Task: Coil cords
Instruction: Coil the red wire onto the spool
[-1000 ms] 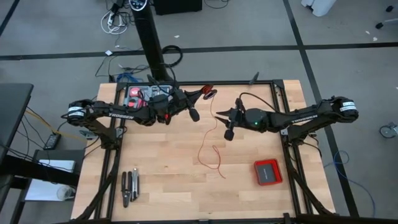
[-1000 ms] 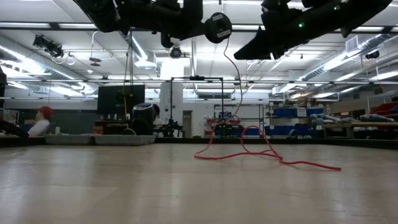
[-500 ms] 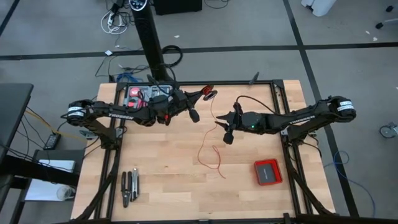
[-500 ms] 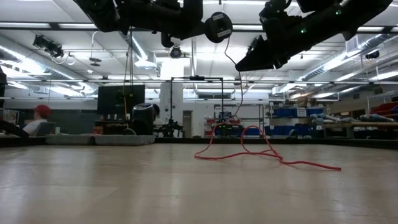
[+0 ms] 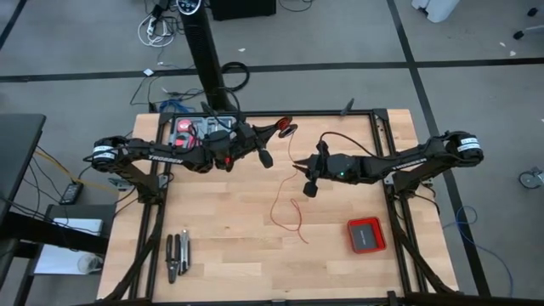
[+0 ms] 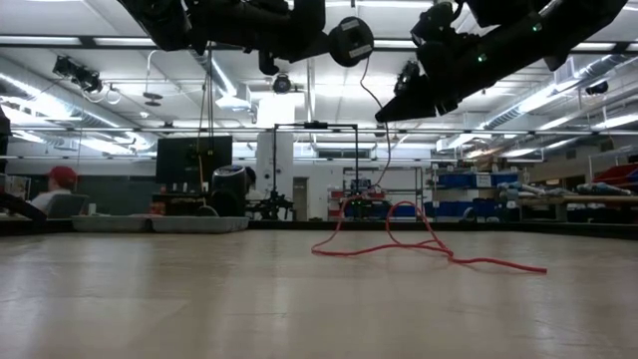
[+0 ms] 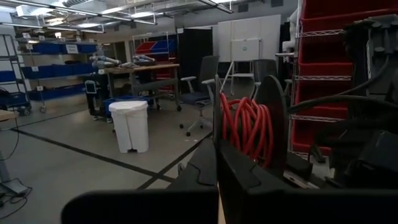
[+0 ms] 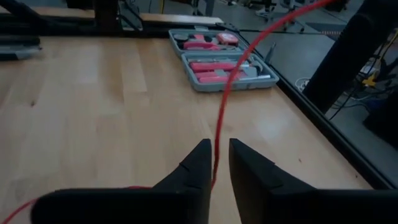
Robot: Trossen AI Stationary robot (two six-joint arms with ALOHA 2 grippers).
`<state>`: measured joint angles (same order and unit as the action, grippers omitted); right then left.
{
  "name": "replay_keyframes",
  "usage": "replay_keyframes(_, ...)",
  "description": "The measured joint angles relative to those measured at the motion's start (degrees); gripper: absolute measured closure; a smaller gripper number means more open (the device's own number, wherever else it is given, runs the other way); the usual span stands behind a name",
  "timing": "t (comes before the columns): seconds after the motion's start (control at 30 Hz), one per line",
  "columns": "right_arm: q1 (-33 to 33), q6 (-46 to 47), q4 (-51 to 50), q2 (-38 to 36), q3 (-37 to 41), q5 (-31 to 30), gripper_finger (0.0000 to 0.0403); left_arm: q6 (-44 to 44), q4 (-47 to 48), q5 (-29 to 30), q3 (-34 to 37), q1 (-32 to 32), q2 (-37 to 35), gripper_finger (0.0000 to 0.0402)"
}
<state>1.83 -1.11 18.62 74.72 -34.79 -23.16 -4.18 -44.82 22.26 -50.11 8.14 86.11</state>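
Observation:
A thin red cord runs from a red coil (image 7: 245,132) on a small black spool (image 5: 285,127), held up over the table's far middle by my shut left gripper (image 5: 274,130). From there the cord drops and passes between the narrowly parted fingers of my open right gripper (image 8: 220,163), which hangs above the table's middle. I cannot tell whether the cord touches a finger. Below that, the cord's loose loops (image 5: 289,212) lie on the wood, also seen in the low view (image 6: 399,234). My left gripper pinches the spool by the edge of its near black flange (image 7: 217,134) between its two fingers. The fingers lie about level and come from the table's left. The spool is lifted clear of the table, with the cord hanging slack from it.
A flat red box (image 5: 366,235) lies near the right front. Pliers (image 5: 177,255) lie near the left front. A grey tool case (image 8: 221,62) sits at the far left under my left arm. Black frame rails (image 5: 382,136) line the table's sides.
My right gripper has gone a little down, tipping its fingers lower, around the hanging cord. The spool and the loops on the table have stayed put.

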Motion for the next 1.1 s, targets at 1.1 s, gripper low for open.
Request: replay_keyframes(1.1, -1.95, -23.05, -8.73, 9.57, -19.84, -2.04, 0.0402, 12.26, 1.3, 4.28, -0.02, 0.13, 0.02, 0.0401)
